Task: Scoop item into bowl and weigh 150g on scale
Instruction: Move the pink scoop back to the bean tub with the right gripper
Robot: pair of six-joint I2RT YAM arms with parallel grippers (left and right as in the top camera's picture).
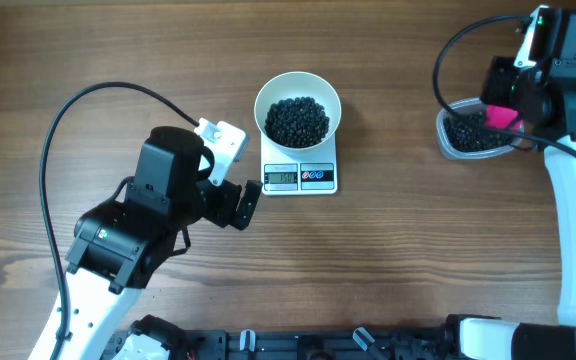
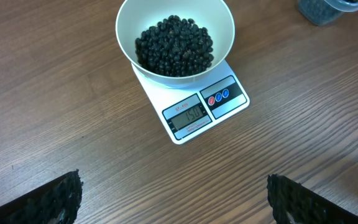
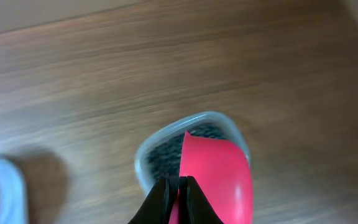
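The right claw (image 3: 178, 186) is closed on the handle of the pink scoop (image 3: 219, 177), which hangs over the clear tub (image 3: 143, 158) near the right edge of the table (image 1: 98, 40). The left claw (image 1: 249, 201) stands wide open and empty, just beside the scale (image 2: 229, 102) at the table's middle. The white bowl (image 2: 126, 28) sits on the scale, with black pellets (image 2: 174, 45) heaped inside it.
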